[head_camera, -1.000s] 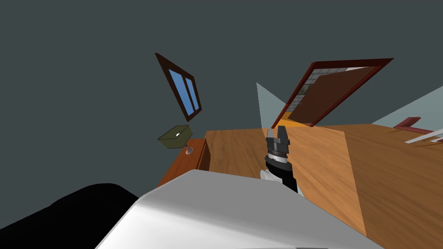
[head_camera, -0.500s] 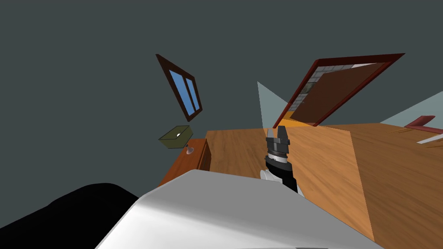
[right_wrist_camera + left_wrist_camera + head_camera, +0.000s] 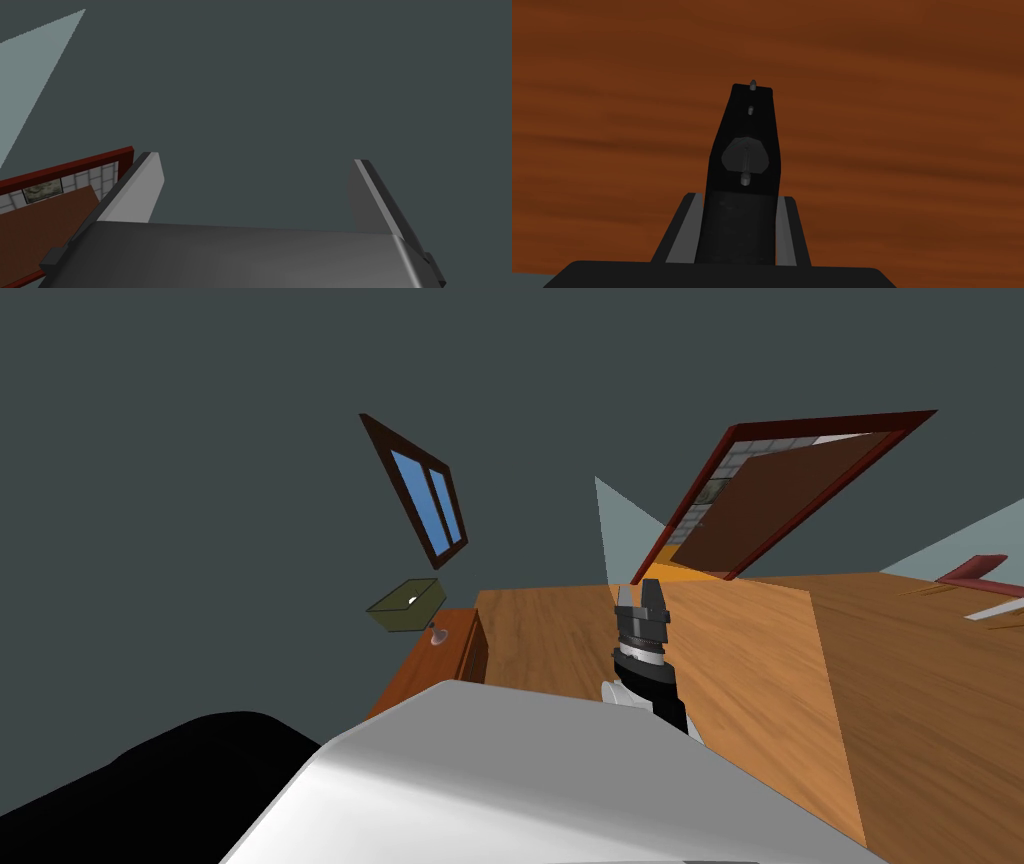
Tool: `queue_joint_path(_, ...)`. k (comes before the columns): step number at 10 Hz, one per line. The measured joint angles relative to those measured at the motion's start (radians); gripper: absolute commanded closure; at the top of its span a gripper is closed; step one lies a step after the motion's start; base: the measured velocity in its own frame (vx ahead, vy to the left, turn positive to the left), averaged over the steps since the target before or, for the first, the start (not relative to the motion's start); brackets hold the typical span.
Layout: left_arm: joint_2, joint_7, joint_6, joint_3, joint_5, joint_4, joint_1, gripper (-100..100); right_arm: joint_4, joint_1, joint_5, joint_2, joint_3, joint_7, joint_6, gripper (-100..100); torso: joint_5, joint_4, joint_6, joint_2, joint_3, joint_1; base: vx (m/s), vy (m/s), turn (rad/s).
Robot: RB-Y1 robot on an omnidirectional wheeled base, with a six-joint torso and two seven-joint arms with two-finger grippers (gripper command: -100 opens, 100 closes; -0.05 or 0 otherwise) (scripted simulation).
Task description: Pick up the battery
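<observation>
Black against red-brown wood (image 3: 912, 125), the battery (image 3: 744, 125) sat pinched in the left end effector (image 3: 739, 196), the right end effector (image 3: 257, 160) spread, aimed beside the door (image 3: 45, 220); only my base had shifted slightly, so the pick looked done.

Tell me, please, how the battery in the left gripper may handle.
Probably stiff: the battery is a blocky black slab, undeformed in the left gripper. Perhaps slippery: its smooth sides narrow toward the far end, so it might slide out.

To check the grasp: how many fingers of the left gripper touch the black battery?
2. One finger presses one side of the battery; the other finger presses the opposite side.
</observation>
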Motion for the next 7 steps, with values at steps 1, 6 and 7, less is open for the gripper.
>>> queue_joint_path(1, 0.000, 0.000, 0.000, 0.000, 0.000, 0.000, 0.000, 0, 0.000, 0.000, 0.000, 0.000, 0.000, 0.000, 0.000, 0, 0.000, 0.000, 0.000, 0.000, 0.000, 0.000, 0.000, 0.000, 0.000)
queue_joint_path(6, 0.069, 0.007, 0.007, -0.028, 0.066, -0.070, 0.042, 100, 0.000, 0.000, 0.000, 0.000, 0.000, 0.000, 0.000, 0, -0.001, 0.000, 0.000, 0.000, 0.000, 0.000, -0.006, -0.005, -0.020)
queue_joint_path(7, 0.071, 0.007, 0.008, -0.028, 0.067, -0.072, 0.043, 0, 0.000, 0.000, 0.000, 0.000, 0.000, 0.000, 0.000, 0, 0.000, 0.000, 0.000, 0.000, 0.000, 0.000, 0.000, 0.000, 0.000)
